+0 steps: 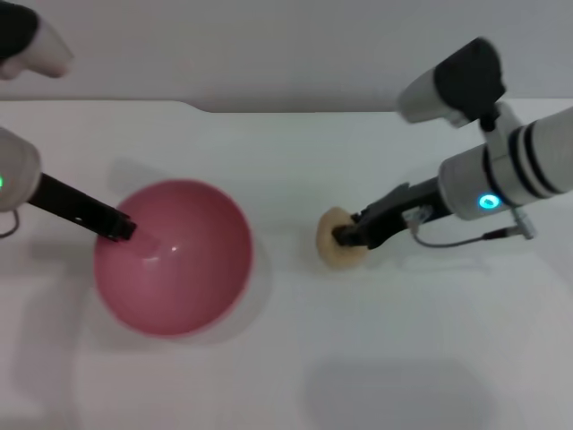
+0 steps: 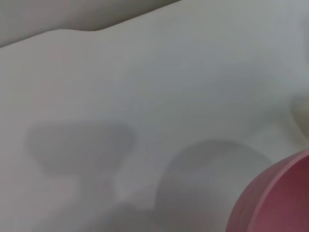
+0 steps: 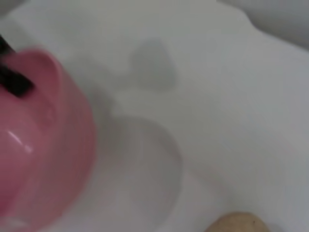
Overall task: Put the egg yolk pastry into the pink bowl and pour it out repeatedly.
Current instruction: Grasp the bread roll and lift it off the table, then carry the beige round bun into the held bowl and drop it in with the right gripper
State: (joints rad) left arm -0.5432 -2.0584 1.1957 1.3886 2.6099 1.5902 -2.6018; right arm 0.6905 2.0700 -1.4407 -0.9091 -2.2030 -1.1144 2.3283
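Both tools clamp: left [image 1: 121,227] on bowl [image 1: 192,287] rim, right [image 1: 347,235] on pastry [image 1: 333,251].

White arms [image 1: 528,161] (black hands [image 1: 354,235]).

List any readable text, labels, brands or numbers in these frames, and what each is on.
None: no words, numbers or logos show in any view.
The pink bowl, held at its rim by the left gripper, is plain.
The egg yolk pastry, at the right gripper, bears no mark.
The white table is unmarked.
The glowing lights on both arms are indicators, not text.
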